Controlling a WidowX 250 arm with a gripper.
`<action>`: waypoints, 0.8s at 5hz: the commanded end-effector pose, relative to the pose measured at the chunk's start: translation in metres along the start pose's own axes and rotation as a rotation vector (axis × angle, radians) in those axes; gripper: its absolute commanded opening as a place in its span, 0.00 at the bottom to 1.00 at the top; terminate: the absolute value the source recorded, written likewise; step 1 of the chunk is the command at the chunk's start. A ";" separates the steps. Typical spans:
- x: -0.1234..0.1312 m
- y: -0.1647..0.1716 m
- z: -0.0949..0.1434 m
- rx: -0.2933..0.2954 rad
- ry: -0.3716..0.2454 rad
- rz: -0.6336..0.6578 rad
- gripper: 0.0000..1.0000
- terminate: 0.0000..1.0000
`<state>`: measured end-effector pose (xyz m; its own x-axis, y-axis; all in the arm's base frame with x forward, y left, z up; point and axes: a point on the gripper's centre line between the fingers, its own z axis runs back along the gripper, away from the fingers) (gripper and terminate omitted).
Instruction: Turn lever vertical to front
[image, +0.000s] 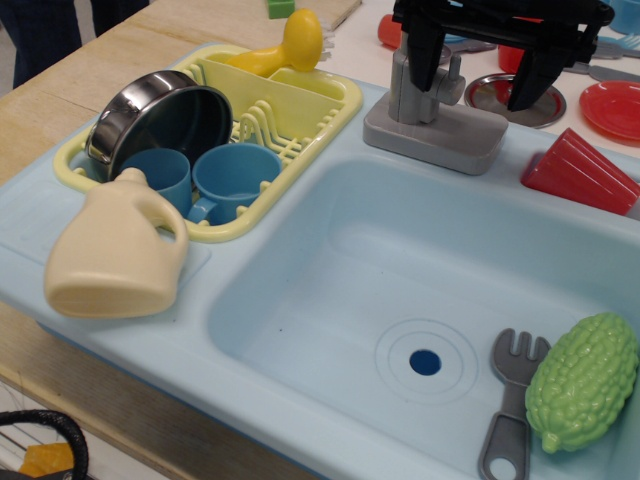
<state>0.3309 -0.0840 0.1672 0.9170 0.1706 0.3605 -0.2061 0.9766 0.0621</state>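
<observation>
The grey toy tap (408, 98) stands on its flat base (440, 137) behind the light blue sink (300, 300). The lever (455, 72) is a small grey stub on the right side of the column, pointing up. My black gripper (478, 65) hangs over the tap with its jaws wide apart. The left finger (421, 45) covers the top of the column. The right finger (536, 72) is well to the right of the lever. Nothing is held. The tap's spout is hidden behind the gripper.
A yellow dish rack (300, 110) at the left holds a steel pot (160, 115), two blue cups (235, 175) and a yellow brush (290, 45). A cream jug (115, 250) lies in front. A red cup (580, 172), grey fork (510, 410) and green corn (585, 380) are at the right.
</observation>
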 end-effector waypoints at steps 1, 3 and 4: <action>0.019 0.001 0.007 -0.034 -0.060 0.001 1.00 0.00; 0.019 -0.002 0.011 -0.028 -0.064 0.028 0.00 0.00; 0.014 0.000 0.011 -0.033 -0.050 0.051 0.00 0.00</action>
<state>0.3368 -0.0773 0.1681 0.9057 0.2324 0.3545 -0.2618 0.9644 0.0365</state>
